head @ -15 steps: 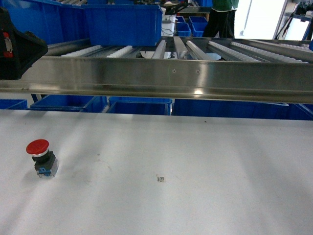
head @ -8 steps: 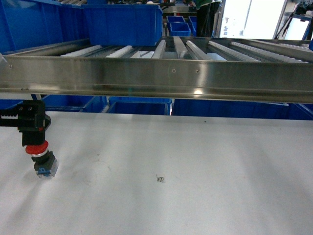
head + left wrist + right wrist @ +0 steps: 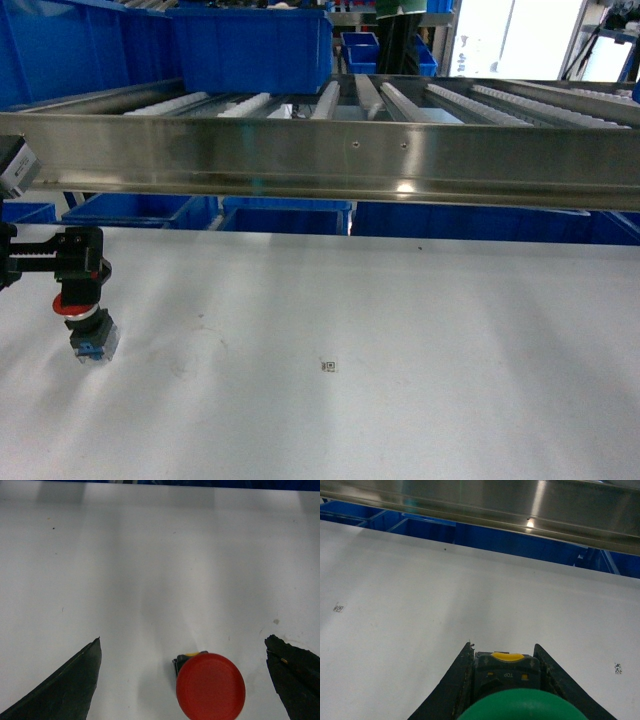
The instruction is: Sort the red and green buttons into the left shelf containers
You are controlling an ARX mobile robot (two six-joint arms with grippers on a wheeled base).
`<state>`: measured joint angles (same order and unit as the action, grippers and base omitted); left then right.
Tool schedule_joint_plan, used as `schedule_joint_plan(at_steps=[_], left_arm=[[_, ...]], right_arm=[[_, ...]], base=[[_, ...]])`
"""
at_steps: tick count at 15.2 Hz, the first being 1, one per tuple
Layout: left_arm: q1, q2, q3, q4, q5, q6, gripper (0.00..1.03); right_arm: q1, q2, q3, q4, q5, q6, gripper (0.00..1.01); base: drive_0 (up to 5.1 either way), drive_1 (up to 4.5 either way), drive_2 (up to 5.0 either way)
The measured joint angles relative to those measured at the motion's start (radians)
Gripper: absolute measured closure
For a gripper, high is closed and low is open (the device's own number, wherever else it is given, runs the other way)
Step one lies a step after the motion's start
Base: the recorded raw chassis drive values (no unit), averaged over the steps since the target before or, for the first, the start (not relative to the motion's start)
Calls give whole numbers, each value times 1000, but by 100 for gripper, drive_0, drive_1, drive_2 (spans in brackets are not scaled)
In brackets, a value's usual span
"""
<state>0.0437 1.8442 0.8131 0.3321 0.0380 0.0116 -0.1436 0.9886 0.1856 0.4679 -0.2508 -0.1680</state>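
The red button [image 3: 84,325] stands on the white table [image 3: 400,330] at the far left. My left gripper [image 3: 78,262] hangs right over it and hides most of the cap. From the left wrist, the red cap [image 3: 210,686] lies between the open left gripper [image 3: 183,640], apart from both fingers [image 3: 65,685] and nearer the right one. My right gripper [image 3: 503,647] is shut on the green button [image 3: 520,706], pinching its black body. That gripper does not show in the head view. Two large blue containers [image 3: 250,48] [image 3: 60,50] sit on the roller shelf at upper left.
A steel shelf rail [image 3: 330,155] runs across the table's far edge, with rollers behind it. Smaller blue bins [image 3: 285,215] stand below the shelf. A person [image 3: 400,12] is at the back. A tiny printed marker [image 3: 328,366] lies mid-table.
My left gripper came down from the upper left toward the red button and now hangs open above its cap. The person at the back moved left.
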Motion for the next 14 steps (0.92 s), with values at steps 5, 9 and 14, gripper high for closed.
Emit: schedule_joint_plan(at_steps=[5, 9, 14], left_arm=[[-6, 99, 99, -40, 6, 66, 5], [-11, 133, 108, -50, -1, 79, 5], [-19, 151, 57, -37, 0, 43, 5]], right_arm=[[0, 0, 0, 0, 0, 0, 73], [0, 0, 0, 0, 0, 0, 73], [0, 0, 0, 0, 0, 0, 73]], base=[[0, 0, 0], [0, 0, 0], [0, 0, 0]])
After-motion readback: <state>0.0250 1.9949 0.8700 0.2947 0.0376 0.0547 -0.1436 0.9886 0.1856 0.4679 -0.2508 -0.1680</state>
